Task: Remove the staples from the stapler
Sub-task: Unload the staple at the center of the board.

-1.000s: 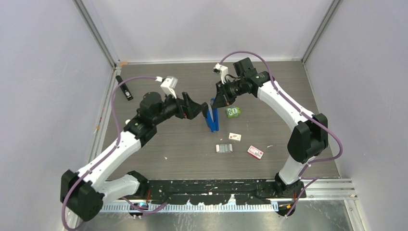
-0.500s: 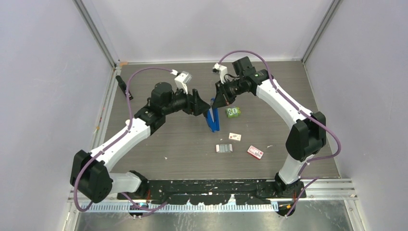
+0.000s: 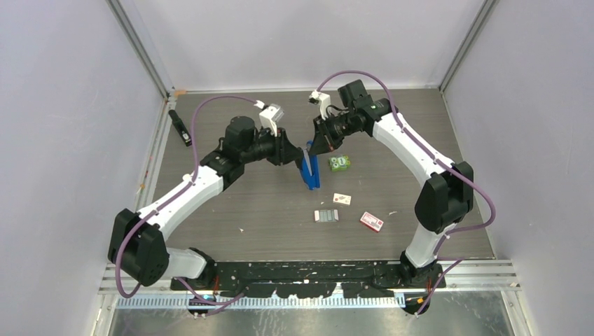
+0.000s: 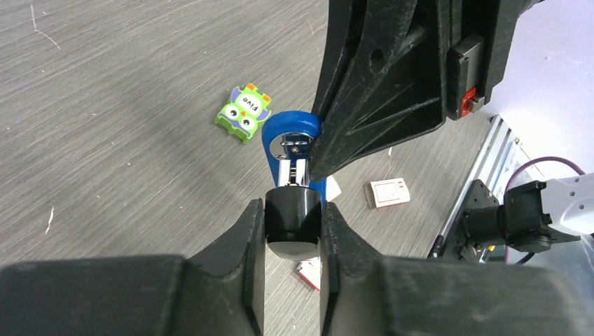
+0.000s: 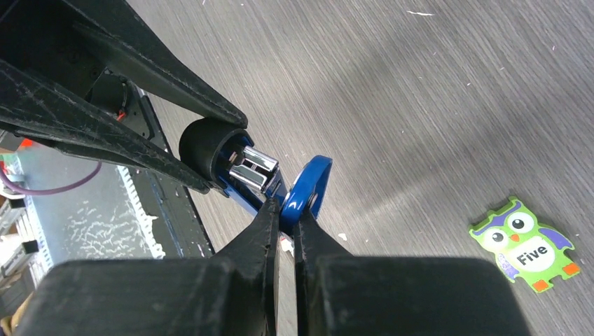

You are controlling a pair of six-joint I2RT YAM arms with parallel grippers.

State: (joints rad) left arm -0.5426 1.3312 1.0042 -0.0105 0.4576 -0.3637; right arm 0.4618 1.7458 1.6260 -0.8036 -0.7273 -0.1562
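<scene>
A blue stapler (image 3: 309,171) stands tilted up off the table in the middle, swung open. My left gripper (image 4: 294,224) is shut on the black cap (image 4: 294,210) at the end of the stapler's chrome magazine (image 4: 288,168). The right gripper (image 5: 286,213) is shut on the thin edge of the blue top arm (image 5: 308,185), right beside the left fingers (image 5: 140,91). A silvery strip of staples (image 3: 326,215) lies flat on the table in front of the stapler. Whether staples sit inside the magazine is hidden.
A green owl packet (image 3: 340,163) lies just right of the stapler. Two small red-and-white boxes (image 3: 342,199) (image 3: 372,222) rest nearer the front. A black stapler (image 3: 181,127) lies at the far left edge. Walls enclose the table on three sides.
My left arm swung right to the stapler and its jaws closed on the black cap. The right gripper kept its hold and barely moved.
</scene>
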